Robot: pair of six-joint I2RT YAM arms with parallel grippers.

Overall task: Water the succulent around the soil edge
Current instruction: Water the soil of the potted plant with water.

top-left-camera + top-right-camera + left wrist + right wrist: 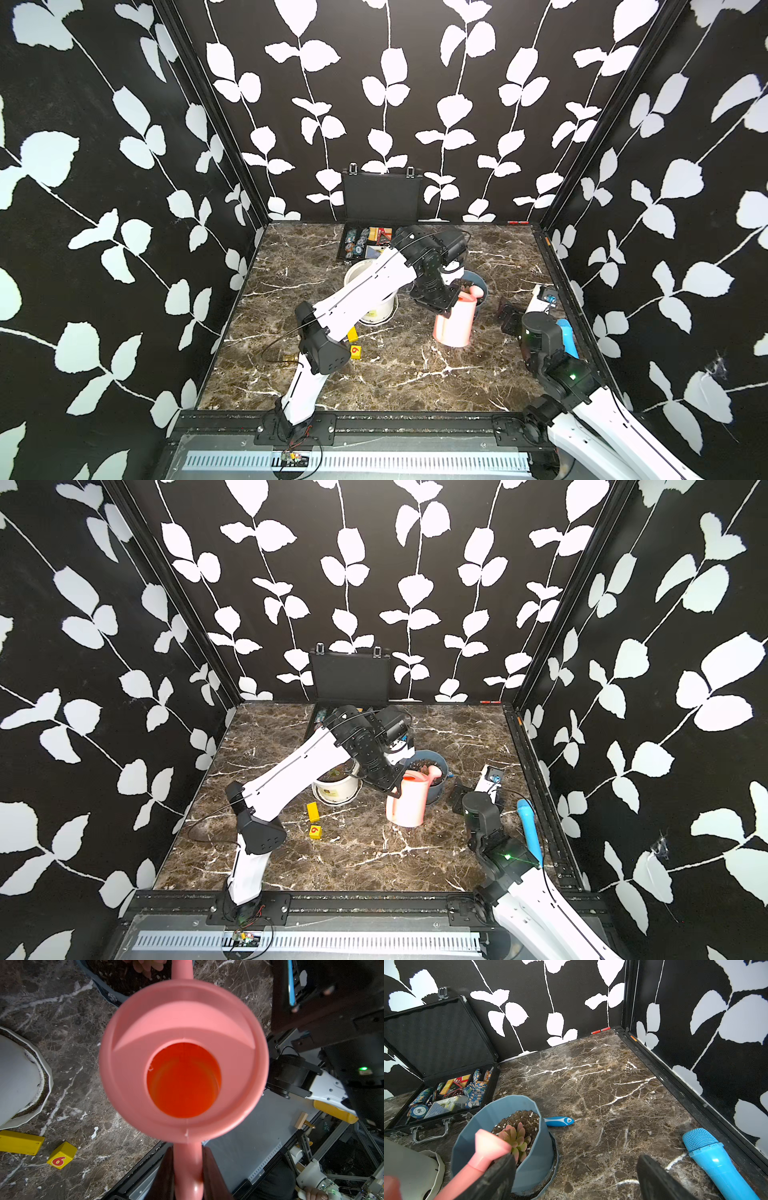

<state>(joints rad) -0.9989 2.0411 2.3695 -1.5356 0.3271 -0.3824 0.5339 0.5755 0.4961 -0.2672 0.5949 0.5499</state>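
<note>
Brown marbled bench (374, 374) carrying two pots, two yellow blocks (20, 1141), one blue microphone (716, 1159) and one open case (436, 1039) of chips. The left tool (188, 1157) is clenched on the handle of one pink watering can (409, 800), whose spout reaches over the blue-grey pot (533, 1159) and its pale pink rosette (517, 1138). The white pot (332, 791) sits near the can, mostly hidden under the left arm (365, 286); a strip of the soil edge (42, 1093) shows. The right tool (575, 1159) is spread wide, empty.
</note>
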